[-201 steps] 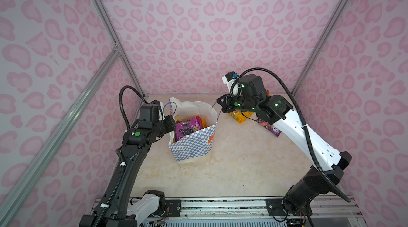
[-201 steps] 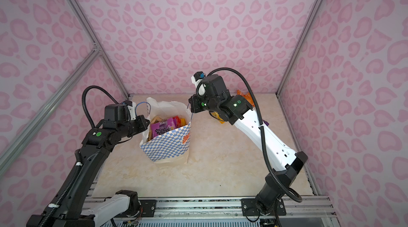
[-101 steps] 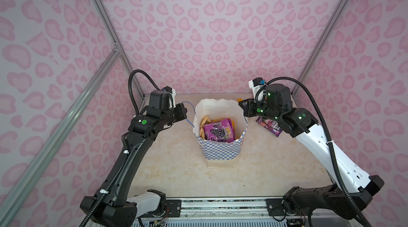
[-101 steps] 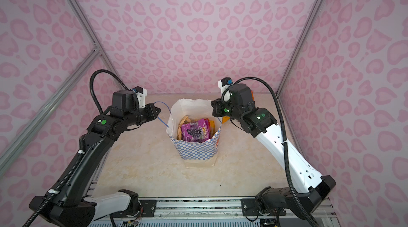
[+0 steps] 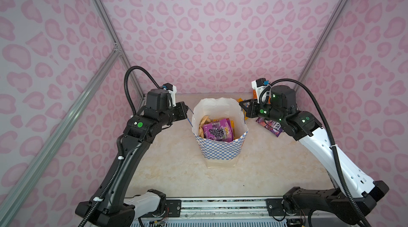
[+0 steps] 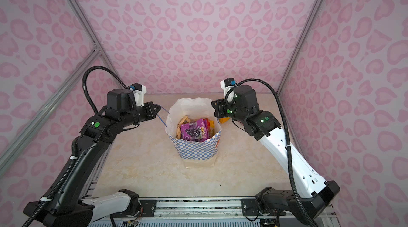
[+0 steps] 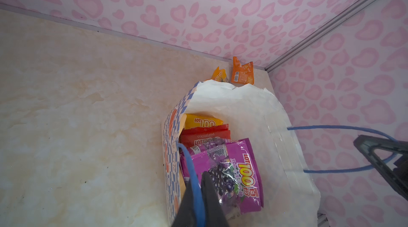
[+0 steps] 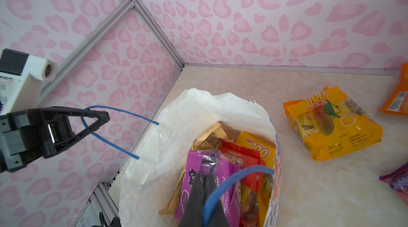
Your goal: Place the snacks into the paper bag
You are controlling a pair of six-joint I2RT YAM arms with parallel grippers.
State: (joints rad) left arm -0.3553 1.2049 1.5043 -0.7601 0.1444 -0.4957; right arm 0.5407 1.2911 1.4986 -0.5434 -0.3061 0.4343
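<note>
A checkered paper bag [image 5: 218,148] is stood upright at mid-table and is held agape by two robot claws, with the task only partly done. A yellow mango packet [image 8: 331,124], a small orange packet [image 7: 241,71] and a purple packet [image 5: 270,125] are seen lying on the table beside the bag on the right arm's side. A purple grape packet [image 5: 217,129], a red packet [image 7: 205,133] and a yellow packet [image 7: 202,122] are already lodged inside. Trouble is judged likeliest at the handles: should the cords be drawn further apart, a thin cord could be torn out of the paper wall or slipped from its pinch, and the light bag could be tipped or dragged. With both claws occupied, none is free for the loose packets, and the mouth may sag shut once a handle is let go. The left claw [image 5: 185,110] is pressed together on the left cord handle [image 8: 123,113], whose loop is drawn away from the rim. The right claw [image 8: 204,181] is likewise pinched tight on the right cord handle [image 8: 231,177], directly above the bag's contents. No packet is touched by either claw.
</note>
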